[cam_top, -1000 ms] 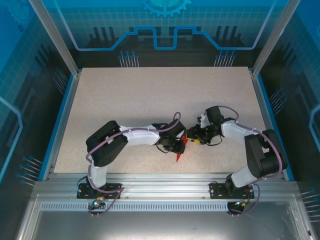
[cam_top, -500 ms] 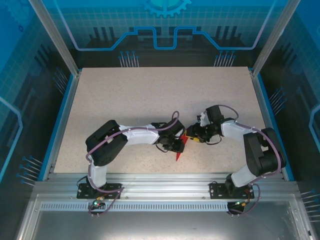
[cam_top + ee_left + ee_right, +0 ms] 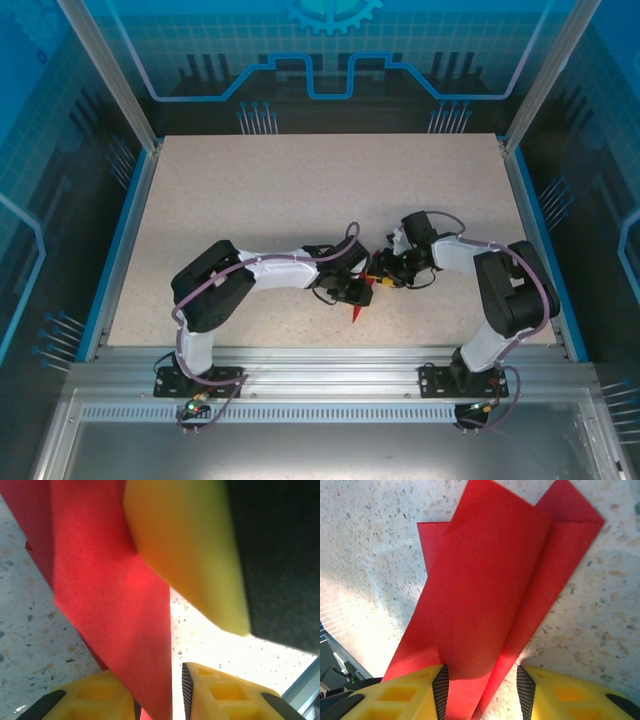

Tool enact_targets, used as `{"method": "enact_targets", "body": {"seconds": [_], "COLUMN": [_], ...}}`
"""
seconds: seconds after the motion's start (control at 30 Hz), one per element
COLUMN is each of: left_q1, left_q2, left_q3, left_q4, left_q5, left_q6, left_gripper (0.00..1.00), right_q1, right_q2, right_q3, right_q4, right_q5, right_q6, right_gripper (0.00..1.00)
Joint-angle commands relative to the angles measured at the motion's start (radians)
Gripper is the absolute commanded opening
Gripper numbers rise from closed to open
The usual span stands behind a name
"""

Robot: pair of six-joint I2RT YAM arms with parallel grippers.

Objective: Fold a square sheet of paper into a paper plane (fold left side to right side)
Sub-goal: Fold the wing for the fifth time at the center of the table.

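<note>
Here the paper plane, a creased red dart, sits on the speckled worktop toward its near edge. The left tool and right tool each straddle it, jaws apart.

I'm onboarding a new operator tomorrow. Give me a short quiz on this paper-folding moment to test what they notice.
1. True or false: the red paper lies as one flat, unfolded square.
2. What sits between the right gripper's fingers? A) bare table alone B) the red paper C) a pen
3. Fill in: the left gripper's fingers are coloured ___.
Key: 1 false, it shows folded layers; 2 B; 3 yellow.
</note>
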Motion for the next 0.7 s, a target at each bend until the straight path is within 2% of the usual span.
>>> {"method": "enact_targets", "body": {"seconds": [0.0, 0.33, 0.67], "left_q1": [0.005, 0.04, 0.07], "left_q2": [-0.003, -0.073, -0.118], "left_q3": [-0.033, -0.076, -0.099], "left_q4": [-0.005, 0.064, 0.096], "left_q5": [0.02, 0.081, 0.109], "left_q6": [0.005, -0.026, -0.052], "left_gripper": [0.35, 0.49, 0.55], "right_q1": [0.01, 0.01, 0.01], "right_q2": [0.036, 0.05, 0.055], "right_q3": [0.013, 0.011, 0.014], "right_q4": [-0.043, -0.02, -0.015], "right_q5": [0.043, 0.033, 0.028], "right_q6": [0.006, 0.004, 0.0], "right_gripper": [0.43, 0.43, 0.43]}}
